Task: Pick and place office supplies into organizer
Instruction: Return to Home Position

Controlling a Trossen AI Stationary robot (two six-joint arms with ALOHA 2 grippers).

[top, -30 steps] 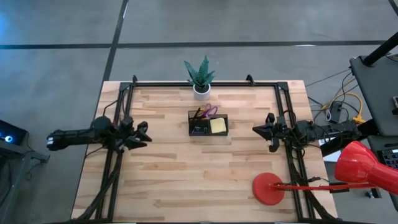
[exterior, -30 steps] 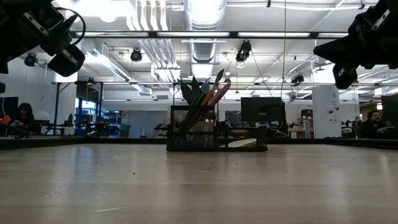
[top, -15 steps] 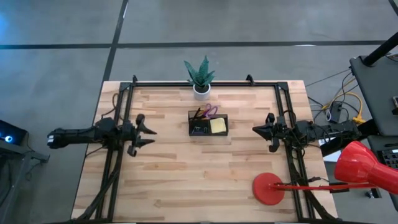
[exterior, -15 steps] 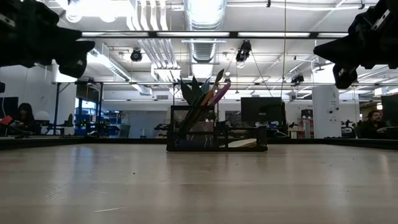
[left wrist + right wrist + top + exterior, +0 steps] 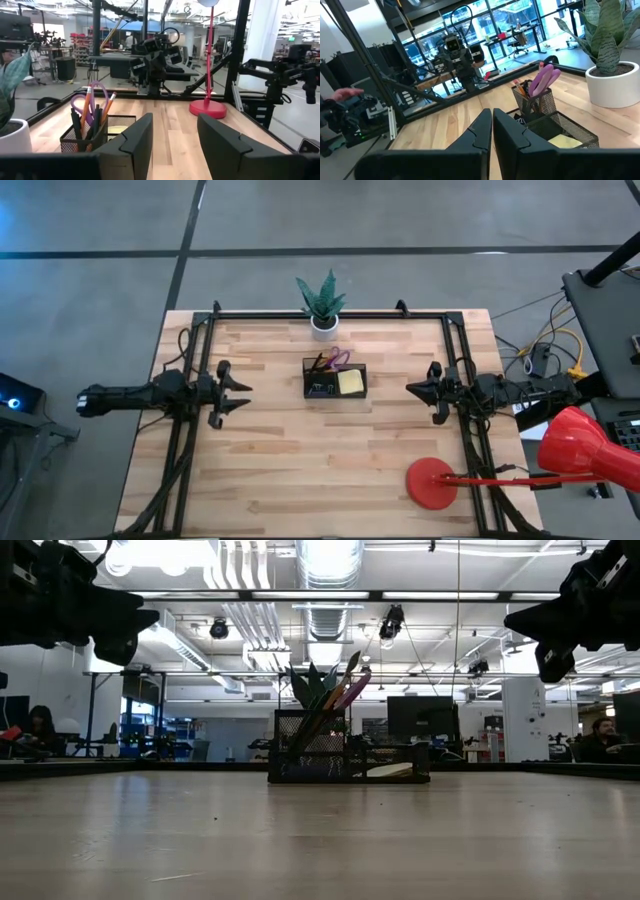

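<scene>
Organizer point(image 5: 335, 382) mid-worktop nr far edge, holding scissors point(image 5: 341, 357), pens point(image 5: 318, 363), yellow pad point(image 5: 350, 381). Left gripper point(image 5: 242, 394) spread, empty, nr left edge. Right gripper point(image 5: 412, 389) pressed together nr right edge. Both prob. parked, job looks done.

- A black organizer point(image 5: 322, 388) sits near the middle of the wooden table point(image 5: 300, 470), towards its far edge.
- A yellow sticky-note pad point(image 5: 350, 382) lies in the organizer's right compartment.
- Purple-handled scissors point(image 5: 341, 357) and pens point(image 5: 318, 363) stick out of its far side.
- A white pot with a green plant point(image 5: 322, 302) stands at the far edge, behind the organizer.
- The left gripper point(image 5: 243, 393) points at the organizer from the left, fingers a little apart.
- The right gripper point(image 5: 412, 388) points in from the right, fingers meeting in a tip.
- A red lamp point(image 5: 431, 484) stands on the near right.
</scene>
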